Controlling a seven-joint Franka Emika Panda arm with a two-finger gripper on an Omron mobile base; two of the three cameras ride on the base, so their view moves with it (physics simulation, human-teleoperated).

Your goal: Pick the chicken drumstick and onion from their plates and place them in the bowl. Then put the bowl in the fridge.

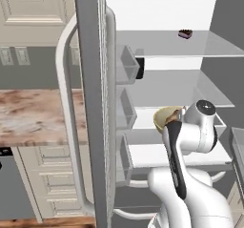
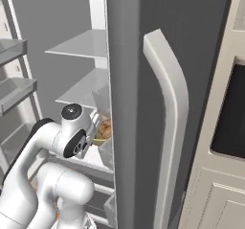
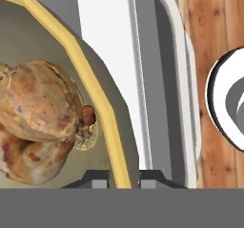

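Observation:
My gripper (image 3: 123, 180) is shut on the pale yellow rim of the olive-tan bowl (image 3: 102, 103), one fingertip inside the rim and one outside. In the bowl lie the round brown onion (image 3: 40, 103) and, below it, the chicken drumstick (image 3: 28, 160). The bowl (image 1: 164, 116) hangs level at the open fridge (image 1: 90, 103), about the height of its lower shelves, with my gripper (image 1: 174, 121) on its near side. From the right, the bowl (image 2: 103, 130) and my gripper (image 2: 97, 127) peek out beside the fridge's right door (image 2: 129, 103). The plates are out of view.
The fridge's left door with its long handle (image 1: 64, 103) and door bins stands open close on my left. A small dark item (image 1: 185, 33) sits on an upper glass shelf. A marble counter (image 1: 28, 112) lies beyond the door. Wood floor (image 3: 214, 31) shows below.

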